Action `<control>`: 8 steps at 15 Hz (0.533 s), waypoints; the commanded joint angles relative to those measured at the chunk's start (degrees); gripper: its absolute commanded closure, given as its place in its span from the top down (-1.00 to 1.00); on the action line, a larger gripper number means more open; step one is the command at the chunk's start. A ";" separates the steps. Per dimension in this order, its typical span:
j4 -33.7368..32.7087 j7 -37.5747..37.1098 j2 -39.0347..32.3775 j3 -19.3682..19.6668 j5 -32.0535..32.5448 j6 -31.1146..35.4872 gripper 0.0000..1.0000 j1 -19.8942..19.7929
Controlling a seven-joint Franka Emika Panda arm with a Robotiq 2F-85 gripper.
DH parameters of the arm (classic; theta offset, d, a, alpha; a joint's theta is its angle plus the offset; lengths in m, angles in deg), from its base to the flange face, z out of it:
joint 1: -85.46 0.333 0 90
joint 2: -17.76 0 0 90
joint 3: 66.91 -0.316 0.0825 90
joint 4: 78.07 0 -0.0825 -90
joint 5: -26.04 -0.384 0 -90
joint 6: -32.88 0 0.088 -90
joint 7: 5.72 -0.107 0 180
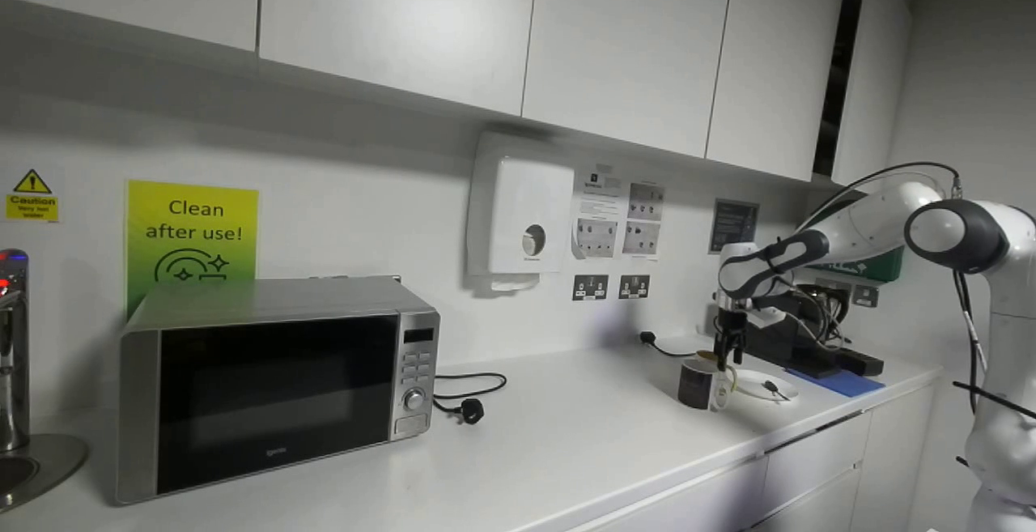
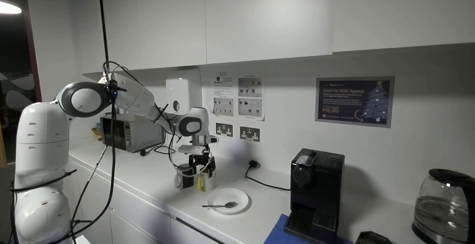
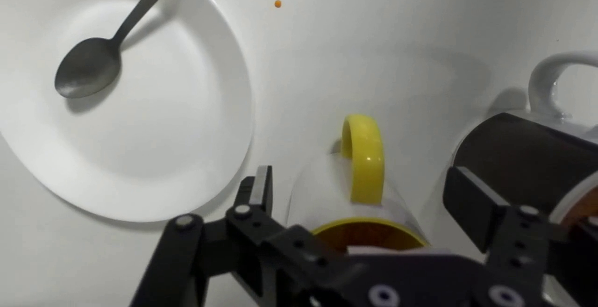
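Note:
My gripper (image 3: 360, 176) is open, its fingers on either side of a white mug (image 3: 322, 185) with a yellow handle and yellow rim. The mug stands upright and has brown inside; the gripper body hides part of its rim. In both exterior views the gripper (image 1: 730, 354) (image 2: 202, 161) points down at the mugs. A dark mug (image 3: 518, 157) with a white handle stands close beside the right finger; I cannot tell if they touch. It also shows in both exterior views (image 1: 696, 386) (image 2: 187, 179). A white plate (image 3: 196, 176) with a spoon (image 3: 88, 68) lies on the left in the wrist view.
A microwave (image 1: 279, 386) stands along the counter (image 1: 550, 435). A black coffee machine (image 2: 319, 184) stands on a blue mat (image 2: 274, 233), near a glass kettle (image 2: 441, 214). A plug with a cable (image 2: 253, 164) is by the wall. Cabinets (image 2: 267, 17) hang above.

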 commanded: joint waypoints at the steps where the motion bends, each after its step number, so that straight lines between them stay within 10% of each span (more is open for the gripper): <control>1: 0.76 2.22 3.55 -0.07 0.79 -1.19 1.00 -0.70; 8: 1.04 2.79 9.72 0.21 0.78 -4.58 1.00 -0.46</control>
